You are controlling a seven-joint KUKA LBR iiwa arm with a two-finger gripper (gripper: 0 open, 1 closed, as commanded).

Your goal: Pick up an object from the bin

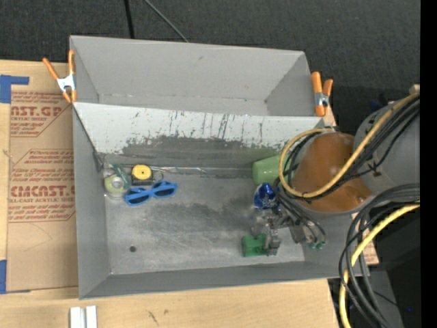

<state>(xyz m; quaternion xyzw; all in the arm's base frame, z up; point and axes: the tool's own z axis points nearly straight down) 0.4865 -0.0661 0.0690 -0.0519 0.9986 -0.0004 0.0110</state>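
Looking down into a grey metal bin (pixel 89 217) with sloping walls.

Sitting nearest, on the floor just short of the near wall and right of centre: a small dark green block (pixel 252 246). Hanging just beside it on its right, seemingly touching it: the gripper (pixel 273 236), reaching in from the right beneath an orange cover (pixel 331 173) on the arm. Not showing plainly enough to tell whether spread or pressed together, nor whether pinching the block.

Lying a little farther back, just behind the gripper: a small blue thing (pixel 264 195), its shape hard to make out. Resting behind that, near the foot of the far wall and partly tucked under the orange cover: a pale green rounded thing (pixel 266 168).

Lying well apart from these, on the left side of the floor: blue sunglasses (pixel 150 192). Sitting just behind them: a yellow disc (pixel 141 173) with a dark centre. Sitting beside both, at the foot of the left wall: a clear roundish thing (pixel 115 183).

Stretching between the two groups: bare, scuffed floor, widest across the middle and the near left. Crowding the right side: the arm, leaving little room between the block, the near wall and the right wall. Rising at the back: the far wall, streaked with scratches towards its foot.
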